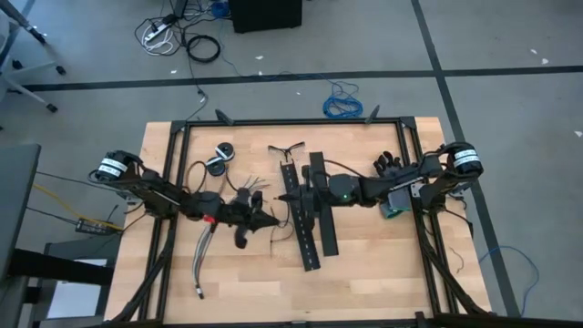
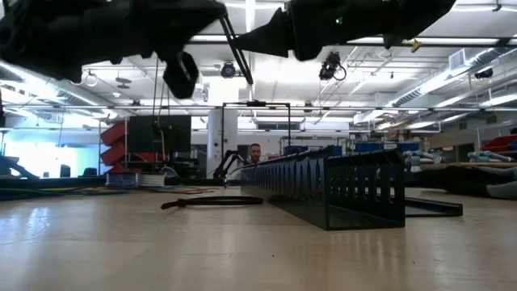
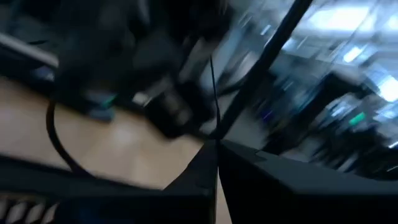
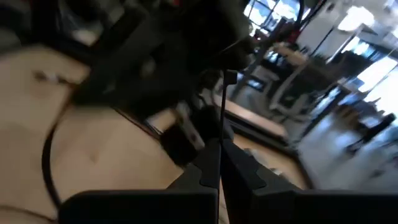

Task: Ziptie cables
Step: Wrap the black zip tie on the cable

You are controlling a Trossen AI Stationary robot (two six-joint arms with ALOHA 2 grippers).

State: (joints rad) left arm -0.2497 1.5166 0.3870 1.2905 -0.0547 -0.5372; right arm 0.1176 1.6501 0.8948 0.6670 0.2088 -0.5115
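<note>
Above mid-table, left pincer (image 1: 271,220) and right pincer (image 1: 290,195) reach inward, each clamped on a ziptie (image 4: 222,115).

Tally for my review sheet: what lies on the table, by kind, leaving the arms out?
Black strips, one perforated: 2
Wire bundle: 1
Small round black-and-white items: 2
Total: more than 5, with the black glasses and the items by the right arm, not counting the zipties, which are too thin to count here.
</note>
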